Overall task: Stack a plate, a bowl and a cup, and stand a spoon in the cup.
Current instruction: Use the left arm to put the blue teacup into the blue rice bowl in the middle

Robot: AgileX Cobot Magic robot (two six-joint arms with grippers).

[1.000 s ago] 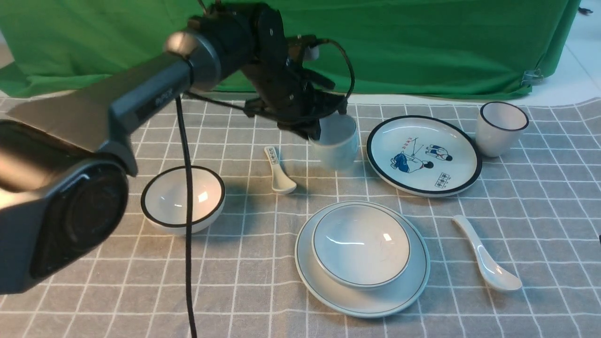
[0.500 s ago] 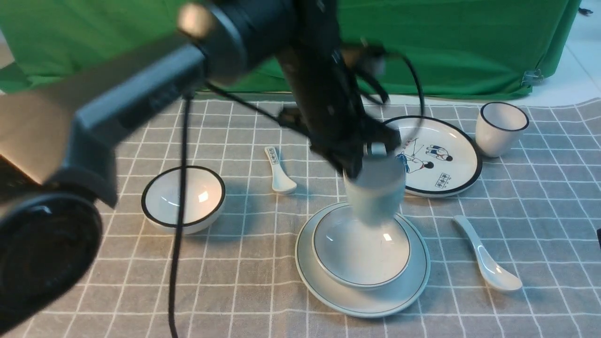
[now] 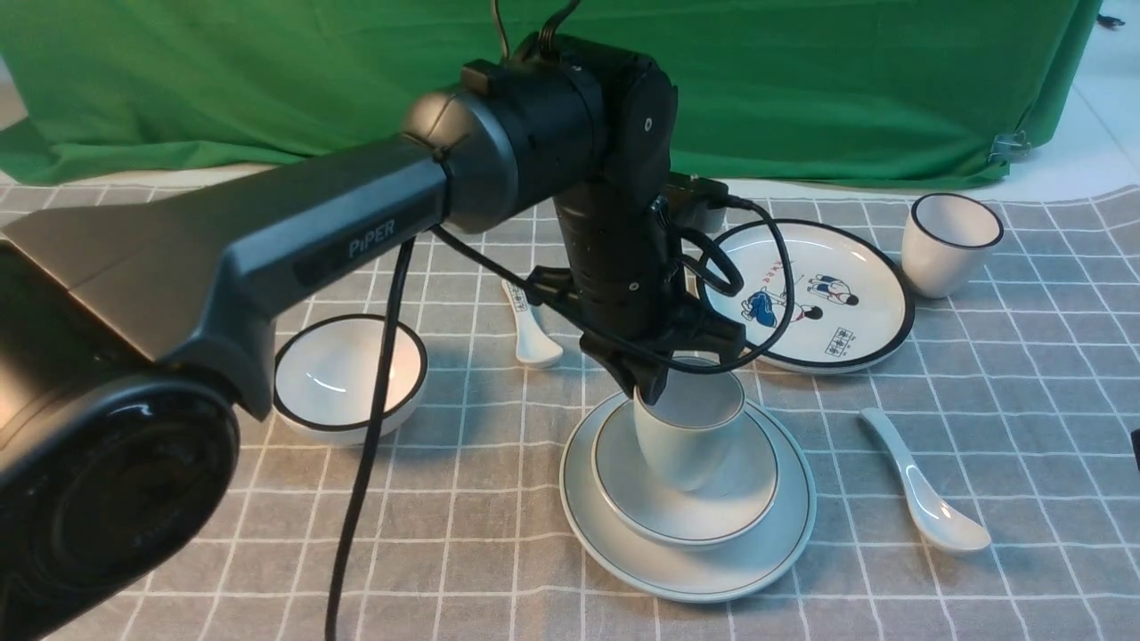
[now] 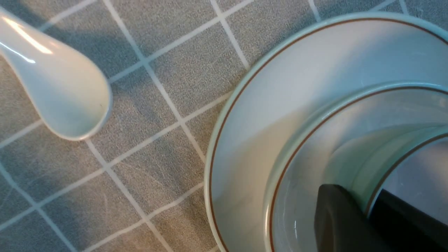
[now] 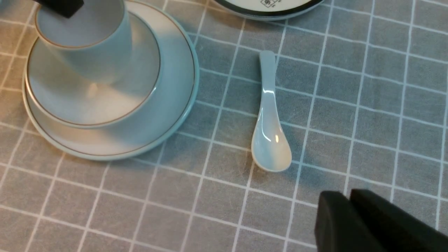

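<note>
Front view: your left gripper (image 3: 648, 385) pinches cup (image 3: 688, 427) rim over bowl (image 3: 637, 476); loose cable (image 3: 370, 436) crosses black-rimmed bowl (image 3: 343, 378). Right gripper (image 5: 344, 196) apparently closed, tips cropped.

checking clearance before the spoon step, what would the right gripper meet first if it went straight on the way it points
Probably the bare checked tablecloth beside the plain spoon. The right gripper seems to point down at it, though its height is unclear.

Bowl (image 3: 614, 490) on plate (image 3: 695, 583) | cup (image 3: 681, 441) in bowl | long spoon (image 3: 922, 494) right of plate
</note>
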